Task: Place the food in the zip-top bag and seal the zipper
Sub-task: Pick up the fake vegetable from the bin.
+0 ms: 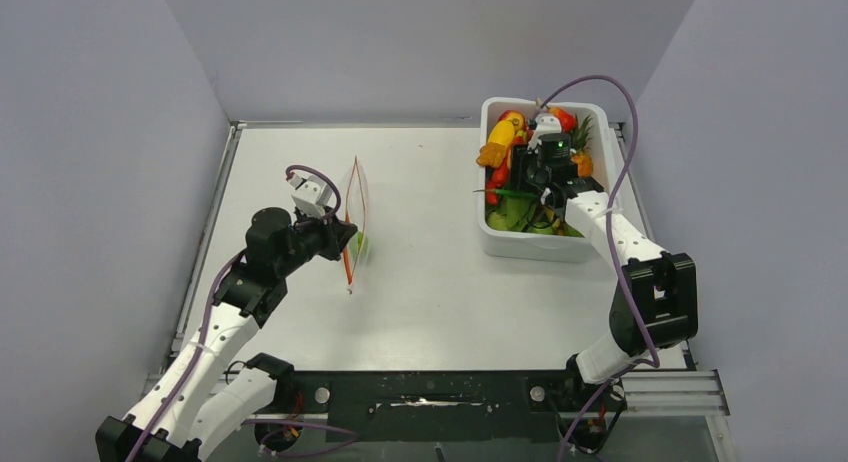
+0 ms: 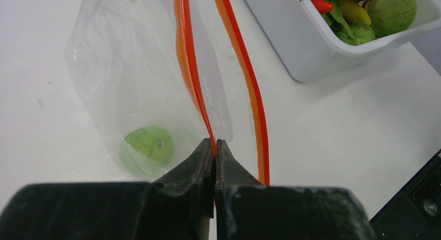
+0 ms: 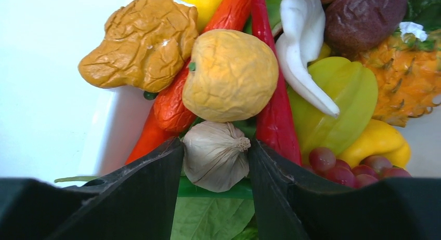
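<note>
The clear zip-top bag [image 1: 357, 207] stands on the table left of centre, its mouth open. My left gripper [image 2: 215, 142] is shut on one side of the red-orange zipper [image 2: 187, 63]. The zipper's other side [image 2: 252, 89] hangs apart to the right. A green round fruit [image 2: 150, 143] lies inside the bag [image 2: 114, 68]. My right gripper [image 3: 216, 146] is down in the white tub [image 1: 530, 244], its fingers closing around a white garlic bulb [image 3: 216, 162]. A long red chili [image 3: 273, 115] and a yellow wrinkled fruit [image 3: 229, 76] lie just beyond it.
The tub holds several more toy foods: an orange wrinkled piece [image 3: 140, 42], a green starfruit [image 3: 338, 100], grapes [image 3: 343, 170], a pineapple [image 3: 411, 79] and green leaves [image 3: 213, 214]. The tub's corner [image 2: 291, 48] is right of the bag. Grey walls enclose the table.
</note>
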Motion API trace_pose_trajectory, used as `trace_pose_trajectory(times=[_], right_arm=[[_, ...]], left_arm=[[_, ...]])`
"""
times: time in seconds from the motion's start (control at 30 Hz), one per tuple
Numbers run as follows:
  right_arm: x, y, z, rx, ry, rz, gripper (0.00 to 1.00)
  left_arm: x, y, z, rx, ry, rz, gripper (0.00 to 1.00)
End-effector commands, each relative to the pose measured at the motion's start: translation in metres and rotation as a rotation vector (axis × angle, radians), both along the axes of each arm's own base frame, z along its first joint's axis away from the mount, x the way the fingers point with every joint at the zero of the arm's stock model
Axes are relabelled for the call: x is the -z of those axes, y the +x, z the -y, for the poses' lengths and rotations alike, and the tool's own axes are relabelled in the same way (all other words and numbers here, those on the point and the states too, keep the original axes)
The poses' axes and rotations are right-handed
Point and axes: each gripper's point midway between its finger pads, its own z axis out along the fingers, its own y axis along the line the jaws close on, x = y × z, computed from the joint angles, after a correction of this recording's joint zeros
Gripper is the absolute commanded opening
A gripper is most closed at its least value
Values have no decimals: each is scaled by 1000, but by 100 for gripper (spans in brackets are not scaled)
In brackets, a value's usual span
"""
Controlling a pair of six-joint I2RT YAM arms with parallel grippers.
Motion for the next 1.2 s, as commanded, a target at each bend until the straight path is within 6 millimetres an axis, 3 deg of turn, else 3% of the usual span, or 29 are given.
trace_pose_trajectory(times=[0.0, 0.23, 0.43, 0.73, 0.83, 1.17], right_arm=[[-3, 5, 11, 31, -74, 10, 51], [0, 6, 10, 29, -73, 7, 47], [-20, -1, 4, 8, -86, 54, 40], [-61, -29, -20, -46, -105, 153, 37], [-77, -40, -39, -94, -87, 196, 37], [-138, -95, -146, -382, 158, 372, 36]], left_arm=[[-21, 3, -1, -2, -21, 76, 0], [-19, 4, -2, -7, -18, 72, 0], [-19, 4, -2, -10, -16, 71, 0], [-17, 5, -2, -11, -15, 67, 0], [-16, 6, -2, -11, -14, 66, 0], [-16, 7, -2, -10, -19, 61, 0]])
